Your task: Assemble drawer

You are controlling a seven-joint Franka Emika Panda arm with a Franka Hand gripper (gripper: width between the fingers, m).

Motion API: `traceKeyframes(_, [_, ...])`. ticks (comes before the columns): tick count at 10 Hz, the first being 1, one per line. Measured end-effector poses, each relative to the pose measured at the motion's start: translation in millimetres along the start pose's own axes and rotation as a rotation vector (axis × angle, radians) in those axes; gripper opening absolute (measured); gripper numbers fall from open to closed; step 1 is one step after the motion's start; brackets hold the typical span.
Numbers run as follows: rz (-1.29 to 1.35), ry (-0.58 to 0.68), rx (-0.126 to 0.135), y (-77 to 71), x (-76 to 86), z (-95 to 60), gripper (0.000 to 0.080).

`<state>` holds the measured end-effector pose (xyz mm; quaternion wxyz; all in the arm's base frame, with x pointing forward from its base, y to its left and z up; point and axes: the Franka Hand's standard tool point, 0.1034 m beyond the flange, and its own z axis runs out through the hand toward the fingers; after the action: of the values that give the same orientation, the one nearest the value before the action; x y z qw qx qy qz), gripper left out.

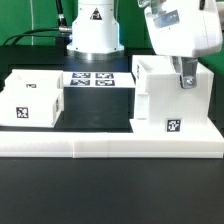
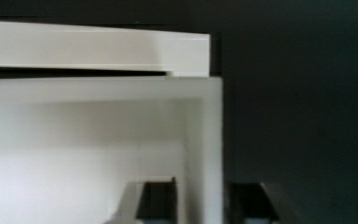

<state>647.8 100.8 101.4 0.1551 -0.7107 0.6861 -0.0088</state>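
Your gripper [image 1: 185,83] sits narrow astride the wall of the drawer shell [image 1: 165,108] at the exterior frame's right, clamped or not you cannot tell, so centre that wall between the fingers [image 2: 153,205] before squeezing.

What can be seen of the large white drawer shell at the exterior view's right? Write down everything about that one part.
The drawer shell is a tall white box of smooth, plastic-looking panels, thin and flat. A black-and-white square tag sits low on its front face. It stands upright at the exterior view's right, directly behind the long low rail, apparently against it. The gripper is at its top edge, fingers straddling a wall; whether they clamp it cannot be told.
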Motion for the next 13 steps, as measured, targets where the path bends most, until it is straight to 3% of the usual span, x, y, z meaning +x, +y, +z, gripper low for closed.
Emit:
traceKeyframes(1, [-0.002,0.0,0.003,-1.0,-0.2,-1.0,0.027])
traceKeyframes(2, [-0.003,0.001,0.008,-2.2,-0.5,-2.0,0.027])
traceKeyframes(3, [-0.005,0.003,0.015,-3.8,-0.5,-3.1,0.047])
traceKeyframes(4, [-0.006,0.004,0.02,-5.1,-0.7,-4.0,0.0587])
traceKeyframes(8, [-0.033,0.004,0.023,-5.6,-1.1,-5.7,0.0646])
traceKeyframes(13, [-0.492,-0.017,0.026,13.9,12.4,-58.2,0.0649])
